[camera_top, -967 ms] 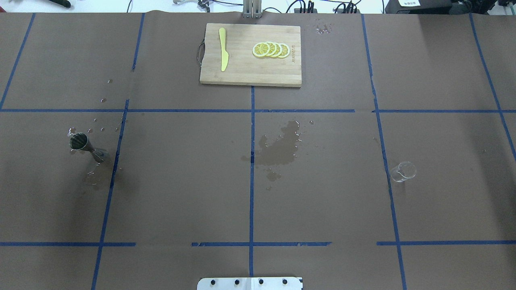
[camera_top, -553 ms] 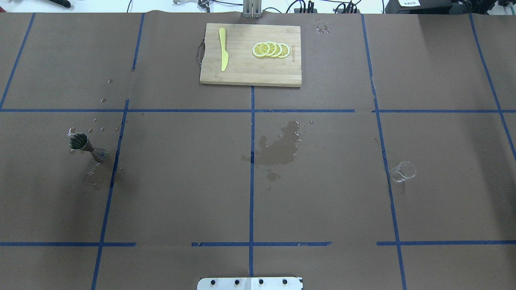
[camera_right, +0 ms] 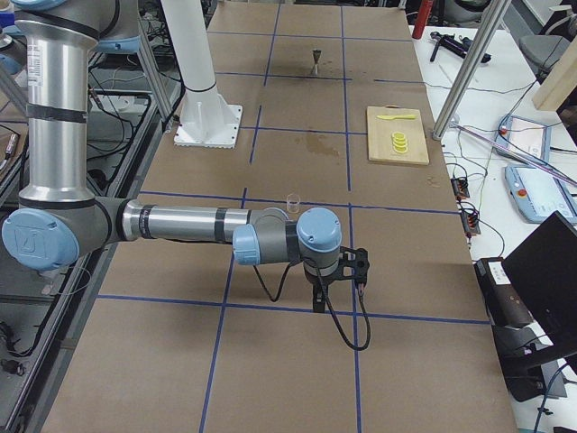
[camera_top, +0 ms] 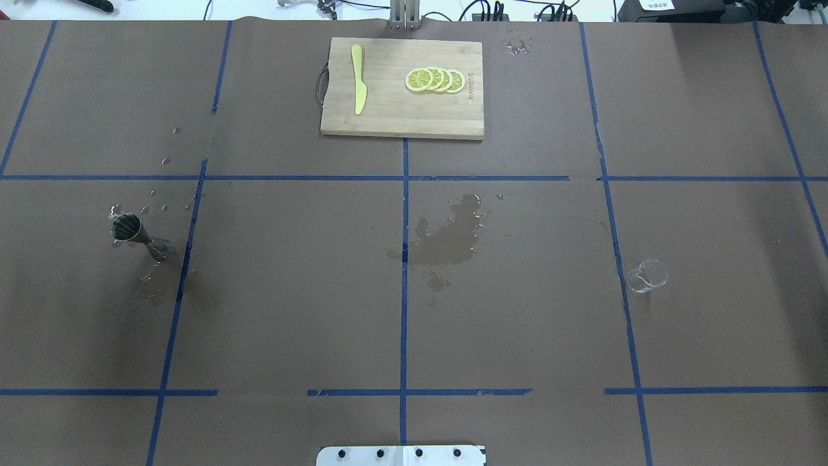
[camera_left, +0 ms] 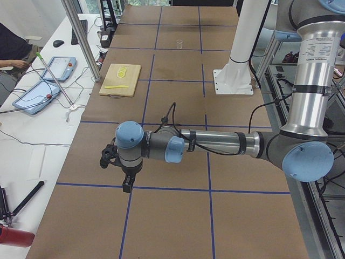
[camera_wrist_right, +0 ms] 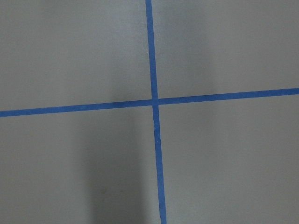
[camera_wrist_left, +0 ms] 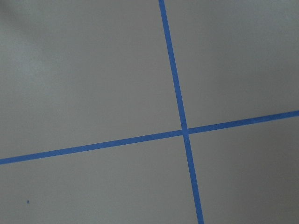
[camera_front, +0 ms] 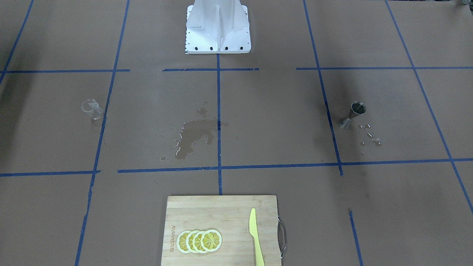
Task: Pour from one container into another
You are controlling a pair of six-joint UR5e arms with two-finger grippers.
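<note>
The metal jigger (camera_top: pixel 139 236) stands upright on the brown table cover at the left, with water drops around it; it also shows in the front view (camera_front: pixel 354 114) and far off in the right side view (camera_right: pixel 316 61). The clear cup (camera_top: pixel 647 276) (camera_right: pixel 292 200) stands at the right, seen too in the front view (camera_front: pixel 92 108) and behind the right arm. My left gripper (camera_left: pixel 126 182) hangs over a tape crossing beyond the table's left part. My right gripper (camera_right: pixel 321 302) hangs likewise at the other end. Whether either is open or shut I cannot tell.
A wooden cutting board (camera_top: pixel 388 120) at the far middle bears lemon slices (camera_top: pixel 435 79) and a yellow knife (camera_top: pixel 358 79). A wet patch (camera_top: pixel 449 239) darkens the table's centre. The robot's base plate (camera_front: pixel 218 46) sits at the near edge. A person's arm (camera_left: pixel 11 51) and tablets lie on a side desk.
</note>
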